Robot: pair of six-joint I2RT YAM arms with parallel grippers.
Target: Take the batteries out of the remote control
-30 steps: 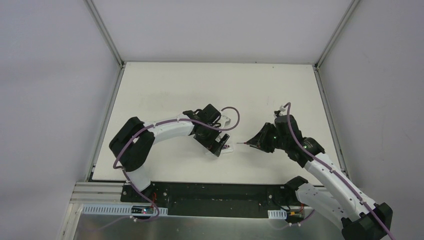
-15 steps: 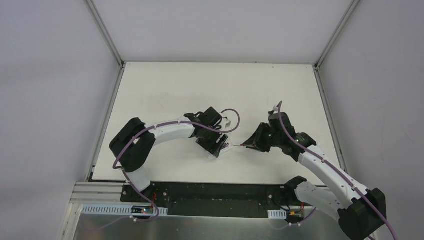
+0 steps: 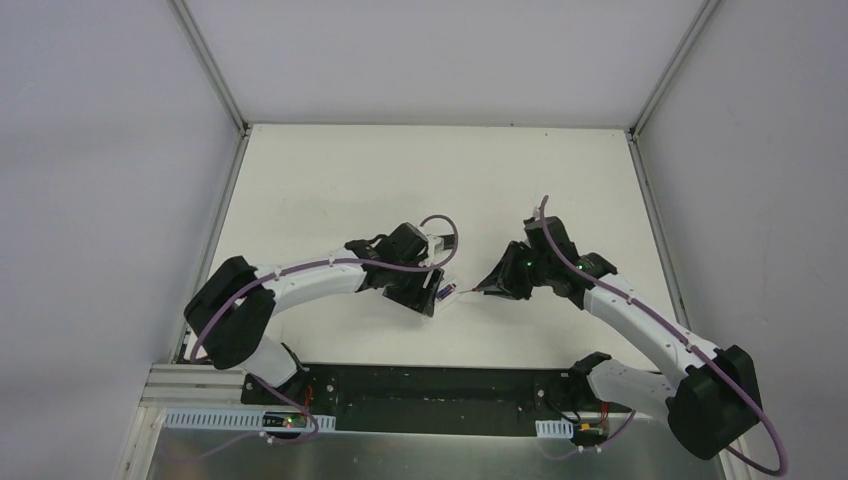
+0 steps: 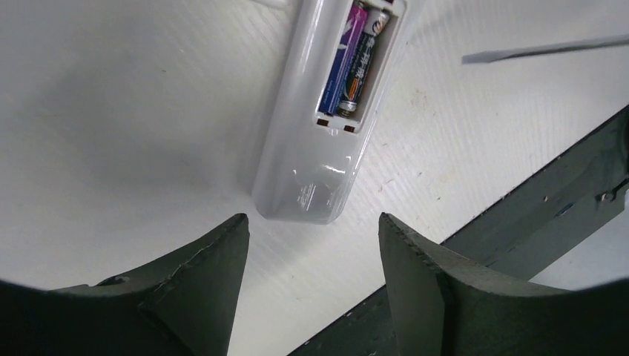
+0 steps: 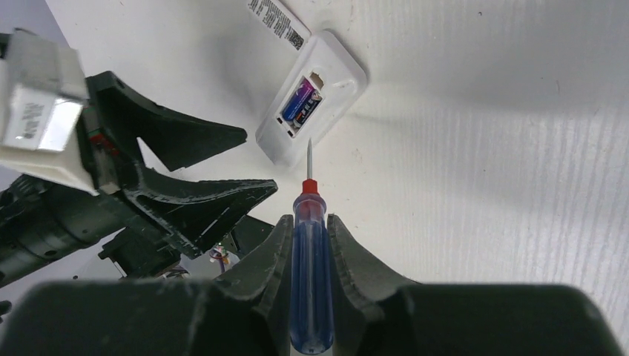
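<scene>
The white remote control (image 4: 311, 159) lies on the table with its compartment open. Two batteries (image 4: 354, 63), one blue-purple and one dark with orange, sit side by side in it. They also show in the right wrist view (image 5: 300, 106). My left gripper (image 4: 313, 222) is open and empty, its fingertips just short of the remote's near end. My right gripper (image 5: 308, 222) is shut on a blue-handled screwdriver (image 5: 309, 289). The metal tip is close to the remote's edge beside the compartment; I cannot tell if it touches. From above, the two grippers (image 3: 428, 295) (image 3: 500, 283) face each other across the remote (image 3: 448, 292).
A white piece with a printed label (image 5: 276, 20) lies just beyond the remote. The black base rail (image 4: 519, 193) runs along the table's near edge, close behind my left gripper. Metal frame posts (image 3: 210, 70) stand at the back corners.
My right gripper has moved left, bringing the screwdriver tip up to the remote. My left gripper has shifted slightly back, and is closing.
</scene>
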